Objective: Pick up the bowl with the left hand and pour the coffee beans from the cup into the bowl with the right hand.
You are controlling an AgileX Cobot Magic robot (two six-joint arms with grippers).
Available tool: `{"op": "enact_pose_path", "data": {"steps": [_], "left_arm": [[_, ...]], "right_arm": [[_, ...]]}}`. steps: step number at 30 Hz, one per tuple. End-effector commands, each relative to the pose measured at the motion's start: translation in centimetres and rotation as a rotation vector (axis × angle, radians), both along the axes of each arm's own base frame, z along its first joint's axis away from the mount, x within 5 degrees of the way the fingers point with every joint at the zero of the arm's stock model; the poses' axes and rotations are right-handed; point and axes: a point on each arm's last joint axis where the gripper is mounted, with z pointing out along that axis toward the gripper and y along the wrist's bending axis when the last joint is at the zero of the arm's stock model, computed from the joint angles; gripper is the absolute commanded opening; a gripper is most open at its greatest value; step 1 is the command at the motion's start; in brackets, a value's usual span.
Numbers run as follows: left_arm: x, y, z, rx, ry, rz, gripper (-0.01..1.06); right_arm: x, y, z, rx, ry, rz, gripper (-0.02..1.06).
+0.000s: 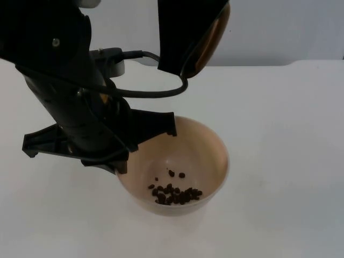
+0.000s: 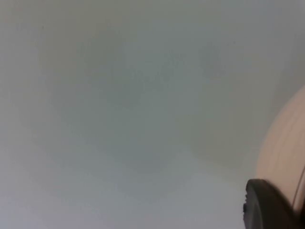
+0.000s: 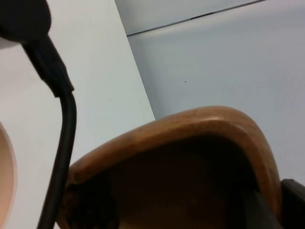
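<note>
White tabletop, grey wall behind. Left end effector pinching bowl rim, mid-tabletop. Beans in bowl. Right end effector pinching tipped cup above. Pour apparently done; next: right cup, lower bowl.

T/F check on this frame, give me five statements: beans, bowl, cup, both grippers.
1. Coffee beans lie in the bowl. True.
2. The bowl is dark blue. False: it is pale beige.
3. The left gripper is at the bowl's rim. True; one fingertip lies against the bowl's wall.
4. The cup stands upright on the table. False: the right gripper holds the brown wooden cup up, tipped, above the bowl.
5. Beans are scattered across the table. False: the beans seen are inside the bowl.
</note>
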Motion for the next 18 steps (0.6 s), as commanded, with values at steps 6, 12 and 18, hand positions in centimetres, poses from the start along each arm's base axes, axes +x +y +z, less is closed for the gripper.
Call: {"op": "enact_pose_path", "data": {"steps": [6,12,18], "left_arm": [[0.0,-0.4,0.2,-0.020,-0.011,0.002,0.00],[0.0,-0.4,0.2,-0.020,-0.011,0.002,0.00],[0.0,-0.4,0.2,-0.020,-0.011,0.002,0.00]], "right_arm": [[0.8,-0.9,0.0,0.032,0.047,-0.043,0.00],[1.4,-1.6,-0.2,0.061,0.101,-0.085,0.00],[1.8,-3.4,1.1,0.146,0.176,-0.138,0.00]]}}
